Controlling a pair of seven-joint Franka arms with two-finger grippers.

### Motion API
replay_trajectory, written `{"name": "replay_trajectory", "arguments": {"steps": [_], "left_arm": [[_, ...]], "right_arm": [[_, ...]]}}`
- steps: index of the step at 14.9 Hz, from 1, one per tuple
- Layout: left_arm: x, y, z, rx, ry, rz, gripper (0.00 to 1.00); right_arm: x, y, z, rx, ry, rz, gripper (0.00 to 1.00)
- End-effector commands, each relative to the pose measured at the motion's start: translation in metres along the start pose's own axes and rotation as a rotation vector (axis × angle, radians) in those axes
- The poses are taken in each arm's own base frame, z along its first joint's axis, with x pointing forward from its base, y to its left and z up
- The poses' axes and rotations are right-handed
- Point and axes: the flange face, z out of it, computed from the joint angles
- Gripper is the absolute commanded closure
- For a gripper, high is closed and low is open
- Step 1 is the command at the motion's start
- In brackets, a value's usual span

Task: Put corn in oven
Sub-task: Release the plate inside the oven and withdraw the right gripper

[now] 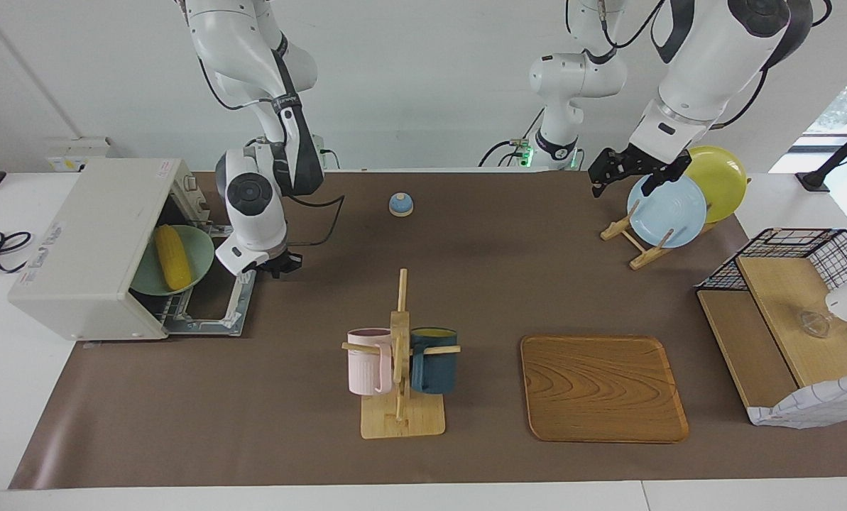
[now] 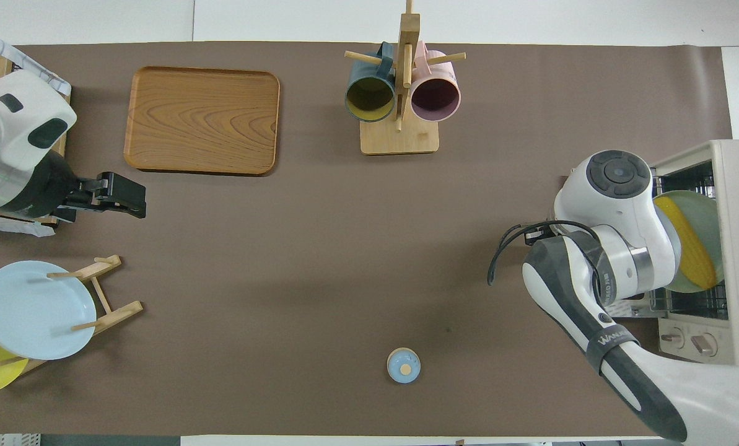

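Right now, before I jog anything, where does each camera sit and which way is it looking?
Facing view: high across the table, facing the robots; both arms show, right tool by the open oven, left tool over the plate rack.
Overhead view: high above the robots' end, looking nearly straight down; arms enter from the left and lower right.
Shared: corn on the green plate, mug stand, wooden tray.
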Motion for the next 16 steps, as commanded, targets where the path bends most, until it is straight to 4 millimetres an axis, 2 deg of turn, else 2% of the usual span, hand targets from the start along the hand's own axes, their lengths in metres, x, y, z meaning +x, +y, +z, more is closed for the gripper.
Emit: {"name": "replay_trajectory", "arguments": {"steps": [1,9,16], "left_arm": [[-0.003,0.001,-0.005,-0.014,0.013,-0.009,0.0],[-0.003,0.002,-0.005,-0.014,0.014,-0.008,0.0],[-0.003,0.002,-0.007,-0.015,0.019,-0.008,0.0]], "right_arm": [[0.004,0.013,0.01,-0.047,0.021,-0.011,1.0],[0.003,0.017,0.023,-0.065,0.015,-0.017,1.0],[0.004,0.021,0.02,-0.18,0.006,-0.086,1.0]]}}
